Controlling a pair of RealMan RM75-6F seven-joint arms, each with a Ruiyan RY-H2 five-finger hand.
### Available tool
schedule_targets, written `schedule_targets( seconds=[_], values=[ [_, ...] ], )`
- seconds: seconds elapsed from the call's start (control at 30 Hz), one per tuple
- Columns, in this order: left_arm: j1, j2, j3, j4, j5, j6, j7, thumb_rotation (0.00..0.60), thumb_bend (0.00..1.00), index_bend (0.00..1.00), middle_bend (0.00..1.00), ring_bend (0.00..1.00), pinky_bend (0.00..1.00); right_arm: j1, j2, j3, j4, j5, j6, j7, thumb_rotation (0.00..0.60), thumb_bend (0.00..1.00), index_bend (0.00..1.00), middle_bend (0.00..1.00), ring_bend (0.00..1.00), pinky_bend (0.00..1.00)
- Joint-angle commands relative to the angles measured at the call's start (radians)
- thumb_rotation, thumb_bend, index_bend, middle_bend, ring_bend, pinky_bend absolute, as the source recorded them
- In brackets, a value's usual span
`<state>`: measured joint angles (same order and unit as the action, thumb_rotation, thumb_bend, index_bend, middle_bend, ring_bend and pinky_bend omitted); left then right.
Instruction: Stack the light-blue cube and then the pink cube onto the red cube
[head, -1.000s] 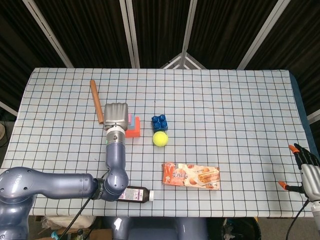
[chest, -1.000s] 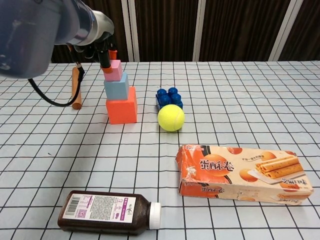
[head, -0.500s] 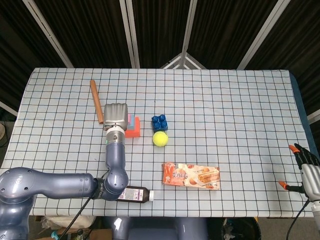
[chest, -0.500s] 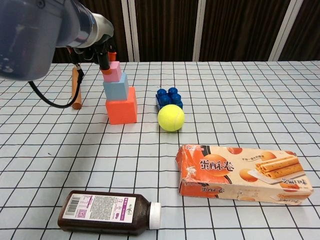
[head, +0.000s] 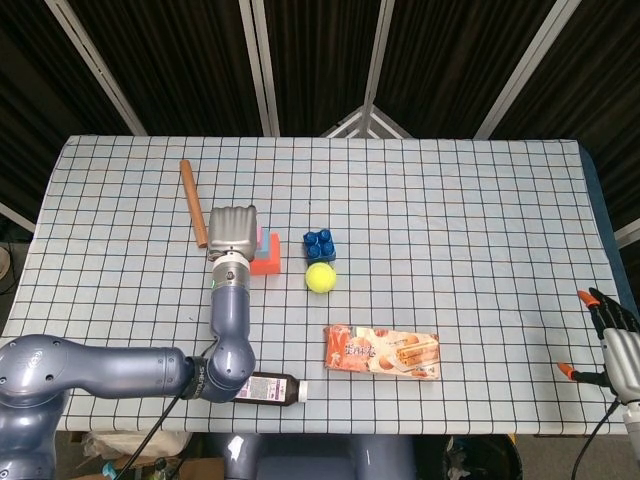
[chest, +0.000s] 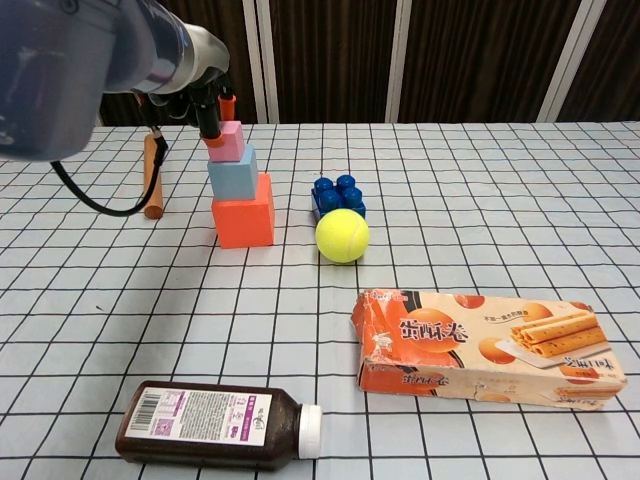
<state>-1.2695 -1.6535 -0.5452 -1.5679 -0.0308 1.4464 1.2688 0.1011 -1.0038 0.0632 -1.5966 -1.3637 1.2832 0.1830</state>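
My left hand (chest: 205, 95) sits at the top of the stack, its orange fingertips (chest: 212, 122) against the front and rear faces of the small pink cube (chest: 227, 141). From the chest view I judge the fingers are closed on the cube in a pinch, though I can't see whether the grip has begun to ease. From the head camera the back of the hand covers most of the stack, and only slivers of colour show at its right edge.

The relation that matters now is vertical. The pink cube rests on the light-blue cube (chest: 233, 173), which rests on the larger red cube (chest: 243, 210), all three upright and roughly in line, with the pink one turned a little off square. The hand lies up and to the left of the tower, so I'd release and draw away up and left without dragging sideways across the pink cube.

The forearm reaches in from the near left, wrist pointing away from me over the checked tablecloth (chest: 480, 190).

My right hand (head: 615, 345) hangs well apart at the table's far right edge, fingers spread, holding nothing.
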Motion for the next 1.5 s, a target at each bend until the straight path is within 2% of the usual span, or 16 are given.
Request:
schedule_targets(
  seconds=[0.03,0.27,0.5,0.57,0.7,0.77,0.8,0.83,0.93,1.03,1.07,1.13,1.2,1.27,1.33,1.5],
  values=[
    [0.001,0.002,0.001,-0.004,-0.001,-0.002,0.001,0.600,0.42,0.29,0.81,0.79,0.95,0.000,0.001,0.000,-0.001,0.000,0.000,-0.001,0.600,0.13,0.00,0.01,0.03,0.10],
    [0.000,0.020,0.004,-0.039,-0.003,0.013,0.020,0.600,0.42,0.28,0.81,0.79,0.95,0.003,0.004,-0.001,-0.004,-0.001,-0.007,0.001,0.600,0.13,0.00,0.01,0.03,0.10],
    [0.028,0.115,0.002,-0.199,0.010,0.104,0.040,0.600,0.42,0.25,0.81,0.79,0.95,0.005,0.006,-0.002,-0.007,-0.003,-0.010,-0.001,0.600,0.13,0.00,0.01,0.03,0.10],
    [0.053,0.163,0.000,-0.279,0.018,0.116,0.035,0.600,0.42,0.24,0.78,0.77,0.94,0.003,0.007,-0.003,-0.011,-0.005,-0.006,-0.002,0.600,0.13,0.00,0.01,0.03,0.10],
    [0.171,0.314,0.004,-0.530,0.090,0.070,-0.063,0.600,0.40,0.25,0.70,0.67,0.85,-0.002,0.007,-0.002,-0.013,-0.008,0.008,-0.001,0.600,0.13,0.00,0.01,0.03,0.10],
    [0.266,0.417,0.043,-0.681,0.162,0.036,-0.125,0.600,0.39,0.25,0.64,0.62,0.80,-0.003,0.006,-0.001,-0.013,-0.007,0.011,-0.003,0.600,0.13,0.00,0.01,0.03,0.10],
    [0.328,0.480,0.076,-0.757,0.232,0.017,-0.167,0.600,0.38,0.25,0.61,0.58,0.77,-0.003,0.005,0.000,-0.013,-0.004,0.011,-0.008,0.600,0.13,0.00,0.01,0.03,0.10],
    [0.385,0.529,0.116,-0.788,0.319,-0.013,-0.210,0.600,0.38,0.25,0.58,0.55,0.74,-0.003,0.003,0.000,-0.014,-0.003,0.012,-0.013,0.600,0.13,0.00,0.01,0.03,0.10],
    [0.558,0.640,0.256,-0.788,0.628,-0.106,-0.370,0.600,0.38,0.21,0.49,0.45,0.64,-0.002,-0.003,0.003,-0.019,-0.007,0.021,-0.024,0.600,0.13,0.00,0.01,0.03,0.10],
    [0.726,0.732,0.390,-0.787,0.933,-0.116,-0.526,0.600,0.38,0.12,0.34,0.32,0.49,-0.003,-0.014,0.008,-0.013,-0.018,0.041,-0.033,0.600,0.13,0.00,0.01,0.03,0.10],
    [0.769,0.748,0.429,-0.770,1.019,-0.114,-0.574,0.600,0.37,0.09,0.28,0.27,0.42,-0.003,-0.020,0.010,-0.009,-0.025,0.050,-0.036,0.600,0.13,0.00,0.01,0.03,0.10],
    [0.845,0.759,0.496,-0.704,1.177,-0.104,-0.679,0.600,0.36,0.08,0.24,0.23,0.35,-0.003,-0.033,0.014,0.003,-0.037,0.069,-0.039,0.600,0.13,0.00,0.01,0.03,0.10],
    [0.907,0.742,0.540,-0.615,1.308,-0.064,-0.770,0.600,0.36,0.08,0.21,0.17,0.27,-0.003,-0.046,0.016,0.018,-0.050,0.086,-0.046,0.600,0.13,0.00,0.01,0.03,0.10],
    [0.951,0.714,0.573,-0.527,1.402,-0.027,-0.829,0.600,0.36,0.08,0.19,0.14,0.23,-0.003,-0.058,0.017,0.029,-0.059,0.096,-0.055,0.600,0.13,0.00,0.01,0.03,0.10],
    [0.985,0.682,0.590,-0.449,1.448,0.010,-0.851,0.600,0.36,0.08,0.18,0.14,0.21,-0.002,-0.065,0.017,0.035,-0.063,0.101,-0.064,0.600,0.13,0.00,0.01,0.03,0.10],
    [1.046,0.592,0.587,-0.311,1.479,0.092,-0.874,0.600,0.36,0.09,0.15,0.11,0.20,-0.002,-0.078,0.022,0.042,-0.061,0.114,-0.092,0.600,0.13,0.00,0.01,0.03,0.10]
  ],
)
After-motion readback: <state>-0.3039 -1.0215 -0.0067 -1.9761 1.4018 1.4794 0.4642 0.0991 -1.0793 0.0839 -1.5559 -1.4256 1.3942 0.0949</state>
